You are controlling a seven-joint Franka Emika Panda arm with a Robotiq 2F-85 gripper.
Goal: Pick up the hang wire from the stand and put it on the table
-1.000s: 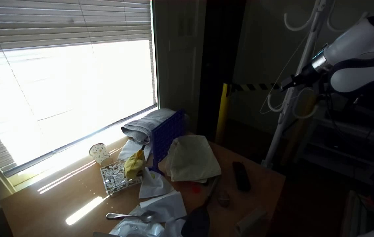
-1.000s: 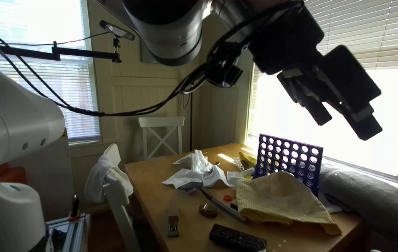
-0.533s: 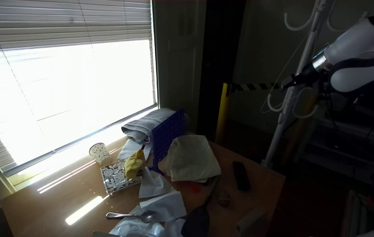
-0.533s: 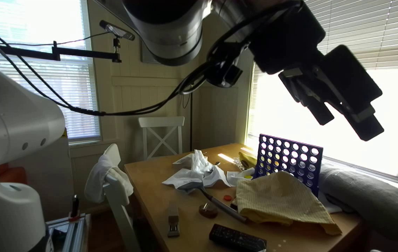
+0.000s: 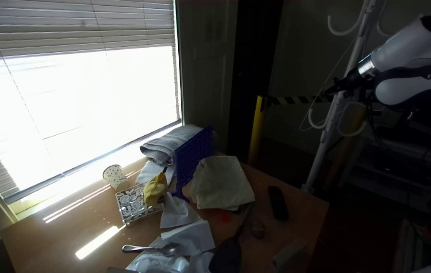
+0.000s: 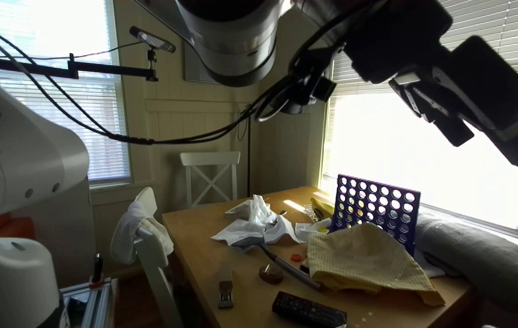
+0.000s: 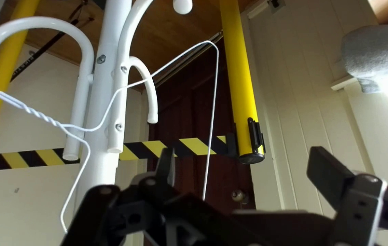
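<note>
Wire (image 7: 59, 125), white, twisted at the neck: found at the stand (image 7: 105, 75), its strands seen across the pole; set apart from the table (image 6: 250, 296). Gripper (image 7: 245, 167): spread wide; one strand is seen within the gap, depth not determinable. Placed on the table: remote (image 5: 278, 203), cloth (image 5: 223, 182), blue board (image 5: 191, 159), cup (image 5: 116, 177).

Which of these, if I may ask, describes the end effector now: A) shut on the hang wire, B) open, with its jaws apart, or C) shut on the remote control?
B: in the wrist view, the end effector has its jaws wide apart, gripping none of the hang wire.
</note>
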